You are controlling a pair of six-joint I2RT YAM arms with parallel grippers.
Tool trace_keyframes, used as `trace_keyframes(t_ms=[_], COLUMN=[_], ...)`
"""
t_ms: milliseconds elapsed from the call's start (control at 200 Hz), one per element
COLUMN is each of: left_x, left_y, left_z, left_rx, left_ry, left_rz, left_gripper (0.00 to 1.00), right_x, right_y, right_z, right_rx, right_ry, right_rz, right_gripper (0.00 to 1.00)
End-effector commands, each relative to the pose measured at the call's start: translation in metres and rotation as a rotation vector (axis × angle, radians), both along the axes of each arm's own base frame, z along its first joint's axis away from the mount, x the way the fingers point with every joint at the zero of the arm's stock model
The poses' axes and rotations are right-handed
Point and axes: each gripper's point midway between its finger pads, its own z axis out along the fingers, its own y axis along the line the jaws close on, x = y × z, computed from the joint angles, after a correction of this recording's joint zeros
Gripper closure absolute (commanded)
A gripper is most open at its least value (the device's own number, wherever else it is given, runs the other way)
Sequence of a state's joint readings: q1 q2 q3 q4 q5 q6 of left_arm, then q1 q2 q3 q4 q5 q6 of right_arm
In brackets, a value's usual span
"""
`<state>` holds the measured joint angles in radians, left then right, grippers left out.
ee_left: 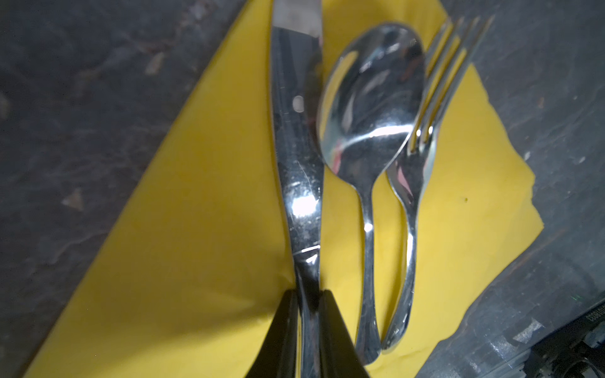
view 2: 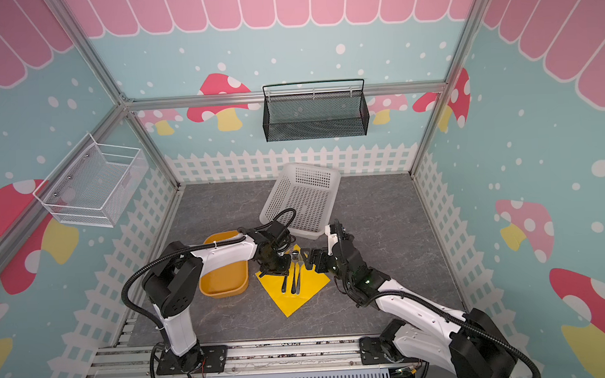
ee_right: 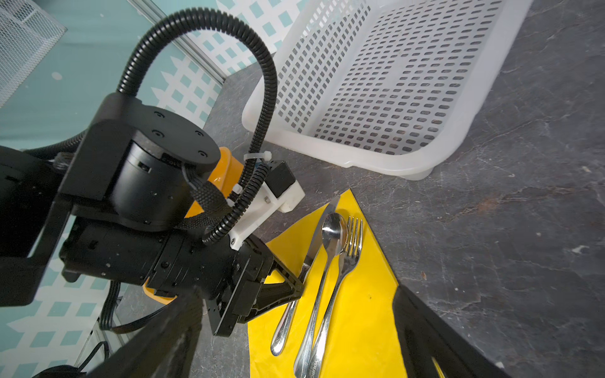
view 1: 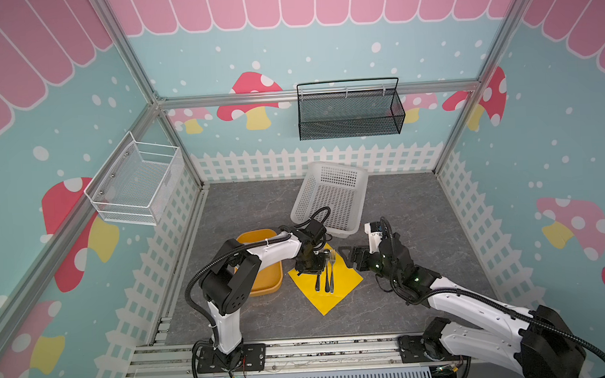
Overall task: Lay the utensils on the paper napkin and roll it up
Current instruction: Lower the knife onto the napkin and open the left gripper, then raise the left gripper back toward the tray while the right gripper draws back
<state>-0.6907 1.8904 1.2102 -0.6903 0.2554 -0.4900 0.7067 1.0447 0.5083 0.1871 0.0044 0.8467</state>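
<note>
**Progress.** The left gripper (ee_left: 307,296) was clamped on the handle of the knife (ee_left: 296,131). The blade ran away from the jaws over the paper napkin (ee_left: 196,229), with its tip at the napkin's far corner. The knife lay low against the paper. Whether its full weight rested there could not be told.

The spoon (ee_left: 370,98) lay just beside the knife, on the side toward the right gripper (view 1: 346,256). The fork (ee_left: 415,170) lay just beyond the spoon, its tines partly tucked under the bowl's edge and its handle touching the spoon's at the near end. Both were on the napkin and free of any grip.

The right gripper stood with its jaws wide apart and held nothing. It was near the napkin corner closest to it and clear of the utensils.

**Judgement.** Placement was all but complete, with only the knife's release outstanding. Rolling had not begun: the napkin lay flat and unfolded.

**Surface.** The table (view 1: 417,209) was a grey, stone-patterned top and appeared level. An orange tray (view 1: 263,290) sat behind the left gripper, on the side away from the right one. A white perforated basket (ee_right: 360,157) stood beyond both grippers, near the napkin's far corner but apart from it.

**Room.** The walls were teal, printed with mushrooms and a white picket fence, inside an aluminium frame. A white wire basket (view 1: 136,183) and a black mesh basket (view 1: 348,110) hung on the walls, well apart from the work.
</note>
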Motion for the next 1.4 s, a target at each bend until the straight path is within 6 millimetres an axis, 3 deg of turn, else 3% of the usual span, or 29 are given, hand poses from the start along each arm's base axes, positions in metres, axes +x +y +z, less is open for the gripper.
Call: trace_keyframes(t_ms=[0, 380, 605, 941, 1111, 1236, 1396], left_x=[-0.012, -0.010, -0.008, -0.003, 0.002, 0.005, 0.004], left_y=[0.003, 0.002, 0.003, 0.004, 0.003, 0.010, 0.026], left_z=[-0.003, -0.006, -0.005, 0.006, 0.024, 0.033, 0.037], left_rx=[0.017, 0.018, 0.024, 0.018, -0.014, -0.014, -0.003], left_ry=[0.017, 0.006, -0.006, -0.042, -0.100, -0.140, -0.180], left_rz=[-0.012, -0.028, -0.023, 0.012, 0.020, 0.040, 0.093], left_gripper=[0.84, 0.83, 0.80, 0.74, 0.69, 0.67, 0.67], right_x=[0.004, 0.004, 0.006, 0.011, 0.014, 0.015, 0.019], right_y=[-0.007, -0.016, -0.021, -0.028, -0.030, -0.029, -0.025], right_z=[0.003, -0.005, 0.002, 0.009, 0.015, 0.016, 0.031], right_rx=[0.012, 0.007, 0.011, -0.050, -0.053, -0.070, -0.083], right_ry=[-0.014, 0.007, -0.017, -0.065, -0.085, -0.097, -0.154], right_rz=[-0.046, -0.093, -0.117, -0.125, -0.119, -0.106, -0.076], right_gripper=[0.08, 0.08, 0.08, 0.06, 0.05, 0.05, 0.00])
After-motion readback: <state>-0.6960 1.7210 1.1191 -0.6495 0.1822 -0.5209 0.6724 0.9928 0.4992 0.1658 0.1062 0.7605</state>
